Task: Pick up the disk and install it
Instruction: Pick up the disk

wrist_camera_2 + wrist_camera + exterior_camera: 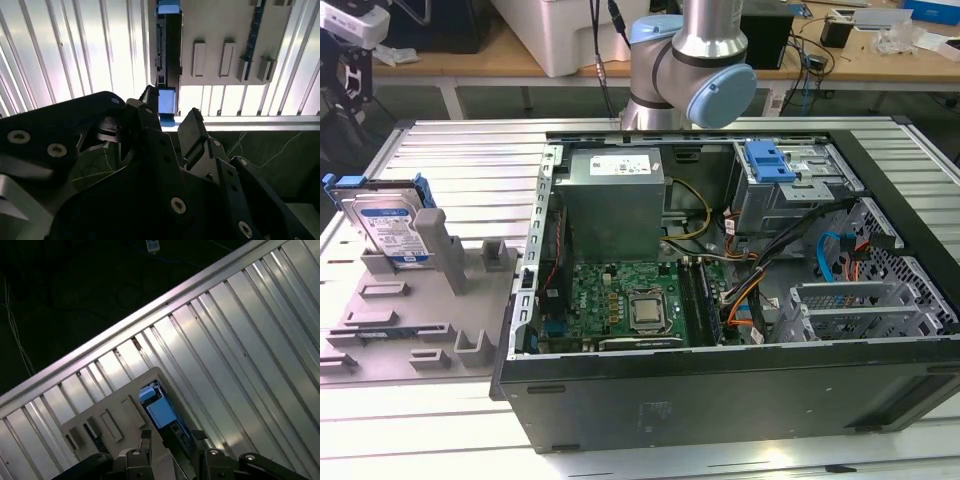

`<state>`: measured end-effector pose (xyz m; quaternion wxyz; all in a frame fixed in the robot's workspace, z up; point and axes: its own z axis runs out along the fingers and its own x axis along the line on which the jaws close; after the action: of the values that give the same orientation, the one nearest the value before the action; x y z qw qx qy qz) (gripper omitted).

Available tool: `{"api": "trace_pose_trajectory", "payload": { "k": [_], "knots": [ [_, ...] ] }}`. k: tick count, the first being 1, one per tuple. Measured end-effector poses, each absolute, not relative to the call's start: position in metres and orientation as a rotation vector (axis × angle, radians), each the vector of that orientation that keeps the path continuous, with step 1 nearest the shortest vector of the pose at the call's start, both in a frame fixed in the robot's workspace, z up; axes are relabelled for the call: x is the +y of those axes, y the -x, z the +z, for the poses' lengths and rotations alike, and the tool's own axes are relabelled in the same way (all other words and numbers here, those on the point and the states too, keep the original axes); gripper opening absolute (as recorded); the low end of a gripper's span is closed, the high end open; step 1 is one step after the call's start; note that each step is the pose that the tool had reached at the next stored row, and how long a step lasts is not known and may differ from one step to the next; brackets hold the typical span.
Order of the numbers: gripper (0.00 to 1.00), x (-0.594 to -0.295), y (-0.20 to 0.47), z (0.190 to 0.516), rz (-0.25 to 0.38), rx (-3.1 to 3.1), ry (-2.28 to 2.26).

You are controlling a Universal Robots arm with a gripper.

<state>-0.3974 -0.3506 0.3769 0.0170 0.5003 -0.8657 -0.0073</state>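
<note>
The disk (pixel 392 225) is a silver hard drive with a white and blue label in a blue bracket. It stands on edge in a grey holder (pixel 420 320) at the exterior view's left. Both wrist views look down on it edge-on, with the blue bracket ends showing (pixel 166 100) (pixel 160 412). My gripper (pixel 170 114) (pixel 171 440) hangs above the disk, open, with one black finger (pixel 192 131) on each side of the disk's line. Nothing is held and the fingers are clear of the disk.
An open computer case (pixel 720 400) lies on the ribbed metal table (pixel 460 160), at the exterior view's right of the holder. Inside it are a motherboard, a grey power supply box (pixel 615 195), cables and a drive cage with a blue tab (pixel 770 160). The table's edge (pixel 250 120) runs close behind the holder.
</note>
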Motion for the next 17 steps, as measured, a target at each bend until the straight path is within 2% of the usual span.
{"api": "trace_pose_trajectory", "payload": {
  "k": [17],
  "knots": [
    [0.44,-0.3506,0.3981,0.3764,-0.014,-2.407,-1.963]
  ]
}}
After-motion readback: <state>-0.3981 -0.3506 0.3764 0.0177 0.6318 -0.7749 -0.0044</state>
